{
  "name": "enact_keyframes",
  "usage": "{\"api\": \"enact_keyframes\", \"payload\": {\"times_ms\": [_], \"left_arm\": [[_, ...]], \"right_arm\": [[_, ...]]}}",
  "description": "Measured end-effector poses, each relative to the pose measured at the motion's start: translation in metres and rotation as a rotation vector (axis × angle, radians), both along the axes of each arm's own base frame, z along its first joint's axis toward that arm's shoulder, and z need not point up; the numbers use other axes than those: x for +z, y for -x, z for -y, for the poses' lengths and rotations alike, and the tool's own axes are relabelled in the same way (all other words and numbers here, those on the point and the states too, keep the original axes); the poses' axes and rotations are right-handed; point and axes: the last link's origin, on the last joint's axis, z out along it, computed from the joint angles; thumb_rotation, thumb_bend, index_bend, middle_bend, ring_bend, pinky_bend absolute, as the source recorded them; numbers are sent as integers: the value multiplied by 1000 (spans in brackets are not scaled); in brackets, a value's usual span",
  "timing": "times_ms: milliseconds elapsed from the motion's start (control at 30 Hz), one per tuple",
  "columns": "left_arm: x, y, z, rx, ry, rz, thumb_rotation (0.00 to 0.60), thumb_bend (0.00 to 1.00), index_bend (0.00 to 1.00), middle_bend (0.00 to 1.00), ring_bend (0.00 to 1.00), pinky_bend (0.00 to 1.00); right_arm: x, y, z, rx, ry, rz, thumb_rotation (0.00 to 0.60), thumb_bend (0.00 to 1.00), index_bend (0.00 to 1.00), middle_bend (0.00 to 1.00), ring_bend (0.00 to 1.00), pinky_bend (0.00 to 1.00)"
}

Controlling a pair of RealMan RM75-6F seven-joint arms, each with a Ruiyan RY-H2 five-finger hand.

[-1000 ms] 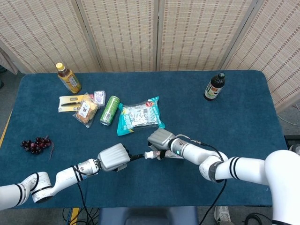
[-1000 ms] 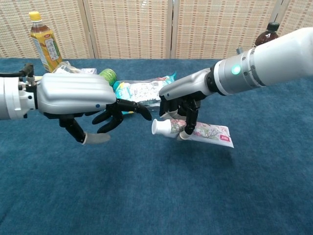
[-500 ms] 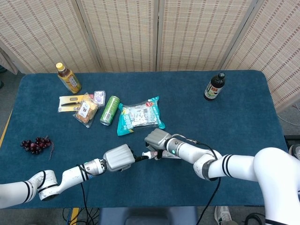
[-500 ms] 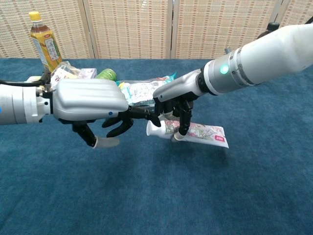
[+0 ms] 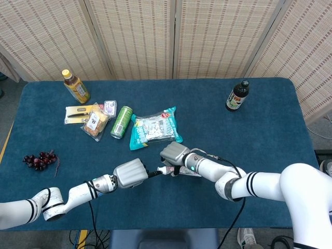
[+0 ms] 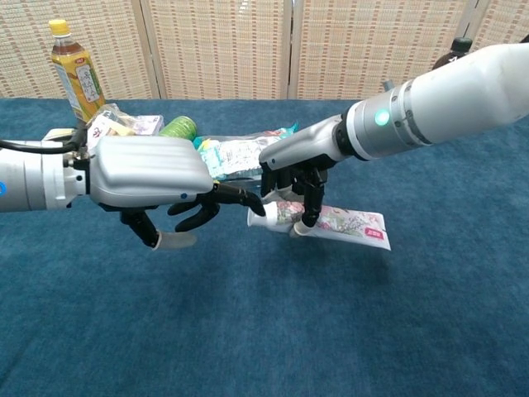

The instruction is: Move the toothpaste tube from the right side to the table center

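The toothpaste tube [image 6: 343, 223] is white with a floral print and a white cap [image 6: 258, 217] pointing left; it hangs tilted just above the blue table [image 5: 259, 135]. My right hand [image 6: 299, 178] grips it near the cap end, fingers wrapped around the neck. In the head view the tube [image 5: 188, 171] peeks out under my right hand [image 5: 175, 154] near the table's front centre. My left hand [image 6: 153, 178] is right beside it, fingers spread, one fingertip touching or nearly touching the cap. In the head view my left hand [image 5: 129, 173] sits just left of the cap.
A teal snack bag [image 5: 154, 127] lies just behind the hands. Further left are a green can [image 5: 121, 122], wrapped snacks [image 5: 96, 122], a yellow-capped tea bottle [image 5: 75, 86] and grapes [image 5: 40, 160]. A dark bottle [image 5: 237, 96] stands at the back right.
My left hand has moved right toward the tube until its fingertip reaches the cap. My right hand shifted slightly left with the tube, then held still.
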Motion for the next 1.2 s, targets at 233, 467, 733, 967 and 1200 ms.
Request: {"api": "enact_keyframes", "payload": {"times_ms": [233,467,733,967,1200], "left_arm": [[2,2,-1,6,-7,-16,600,392,144,654,639,676],[2,3,-1,9,-13,-29,600,392,144,654,639,680],[3,6,-2,15,-18,-44,600,392,144,654,639,683],[4,10,-4,25,-24,-59,600,392,144,654,639,684],[5,12,-5,30,-28,-69,600,392,144,654,639,686]], "right_arm": [[-1,0,-1,7,4,10,600,1000,1000,868,725,582],[-1,1,0,16,12,25,600,1000,1000,905,750,598],[-1,3,0,21,18,40,600,1000,1000,917,759,609],[-1,7,-1,22,12,47,600,1000,1000,926,769,609],[-1,8,-1,26,14,61,600,1000,1000,933,776,617]]}}
